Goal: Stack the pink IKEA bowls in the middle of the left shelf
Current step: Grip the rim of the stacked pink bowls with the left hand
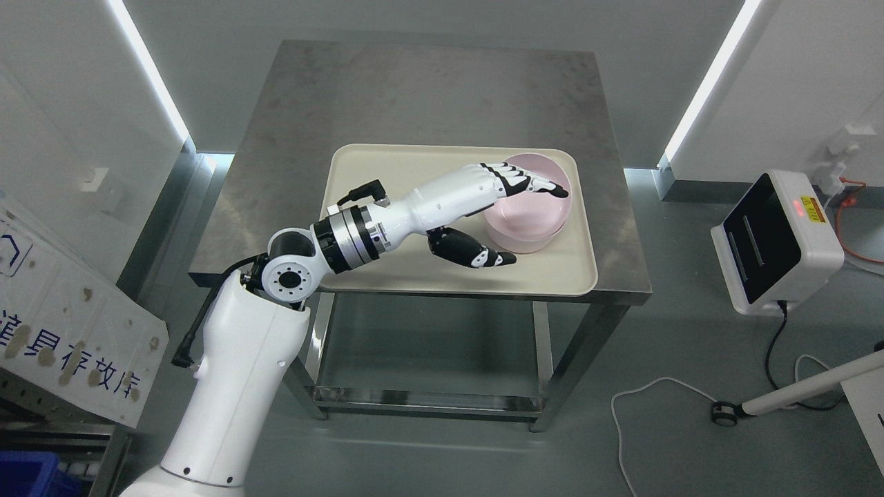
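A pink bowl [528,215] stands upright on the right half of a cream tray [387,166], which lies on a steel table [428,90]. It may be more than one bowl nested; I cannot tell. My left hand [537,224] reaches in from the lower left and straddles the bowl's left wall. Its fingers [532,183] stretch out flat over the rim and the bowl's inside. The thumb [483,257] lies outside, low against the front wall. The hand is open, not clamped on the bowl. A metal shelf shows at the lower left in this view.
The tray's left half is bare. A white device with a black face [777,241] stands on the floor at the right, with a cable [642,400] looping beside it. A white printed box [69,331] and a blue crate [27,476] sit at the lower left.
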Available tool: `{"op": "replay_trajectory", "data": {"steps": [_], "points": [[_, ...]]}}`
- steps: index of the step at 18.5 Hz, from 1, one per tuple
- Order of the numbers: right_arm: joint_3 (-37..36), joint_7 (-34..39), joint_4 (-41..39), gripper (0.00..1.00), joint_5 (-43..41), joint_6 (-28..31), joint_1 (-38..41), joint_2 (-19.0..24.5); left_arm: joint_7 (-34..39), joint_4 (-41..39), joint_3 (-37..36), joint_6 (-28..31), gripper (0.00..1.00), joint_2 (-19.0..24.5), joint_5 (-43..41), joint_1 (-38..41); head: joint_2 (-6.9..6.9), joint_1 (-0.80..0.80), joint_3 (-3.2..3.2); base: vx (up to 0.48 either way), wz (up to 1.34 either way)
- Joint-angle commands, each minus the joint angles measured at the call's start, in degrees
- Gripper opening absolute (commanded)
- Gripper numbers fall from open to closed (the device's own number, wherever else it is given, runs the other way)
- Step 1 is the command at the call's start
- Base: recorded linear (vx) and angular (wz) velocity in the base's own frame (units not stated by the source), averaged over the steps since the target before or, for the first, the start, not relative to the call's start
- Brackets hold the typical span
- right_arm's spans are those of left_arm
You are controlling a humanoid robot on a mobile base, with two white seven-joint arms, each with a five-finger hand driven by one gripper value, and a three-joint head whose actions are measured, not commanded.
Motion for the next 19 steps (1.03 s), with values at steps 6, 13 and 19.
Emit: {"op": "replay_trajectory", "data": {"steps": [6,13,19], "points": [[-0.6,0.0,-1.9,1.0,0.0,0.0,1.7,-1.0,2.5,-1.0,-3.4,5.0,0.75,1.0,-15.1,1.6,0.0,0.0,0.0,0.0,0.0],[-0.6,0.1,-1.9,1.0,0.0,0.0,1.7,-1.0,7.3,0.9,-3.4,11.0,0.81,1.0,-15.1,-1.7,0.0,0.0,0.0,0.0,0.0],[-0.6,0.0,-1.9,1.0,0.0,0.0,1.7,-1.0,7.7,0.7,-7.9,11.5,0.79,1.0,-16.1,-1.0,0.0,0.0,0.0,0.0,0.0]]}}
